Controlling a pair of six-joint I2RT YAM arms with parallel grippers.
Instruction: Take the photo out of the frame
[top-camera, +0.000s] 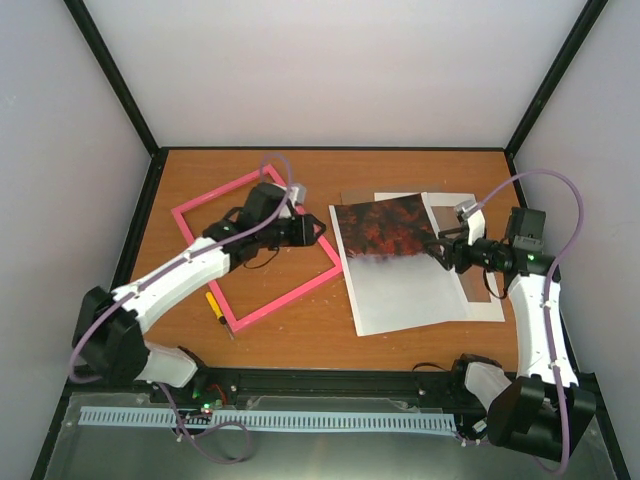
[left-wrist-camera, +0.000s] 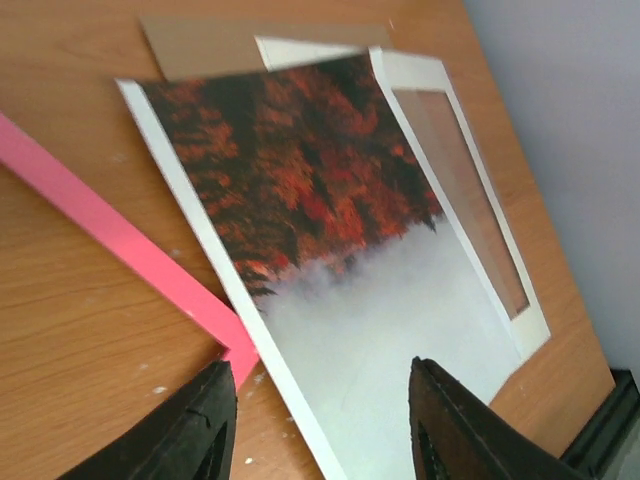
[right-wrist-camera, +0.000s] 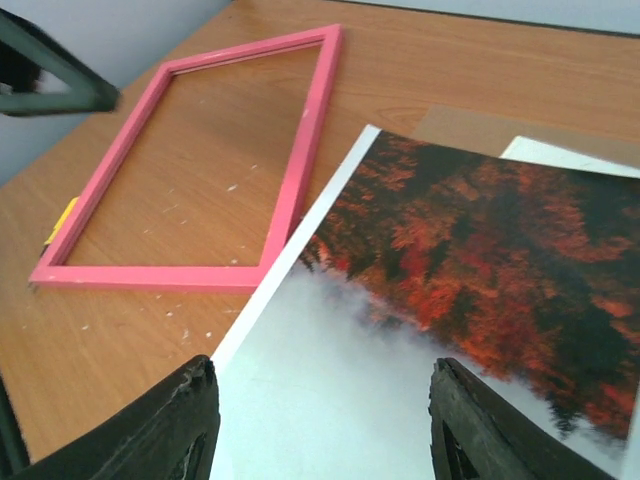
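Here left claw (left-wrist-camera: 320, 366) and right claw (right-wrist-camera: 322, 362) gape wide, photo (top-camera: 400, 265) edge just beside frame (top-camera: 288, 298).

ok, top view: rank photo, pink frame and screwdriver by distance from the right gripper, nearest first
1. photo: the right gripper is at its right edge.
2. pink frame: left of the photo, under the left arm.
3. yellow-handled screwdriver: farthest left, just outside the frame's near-left side.
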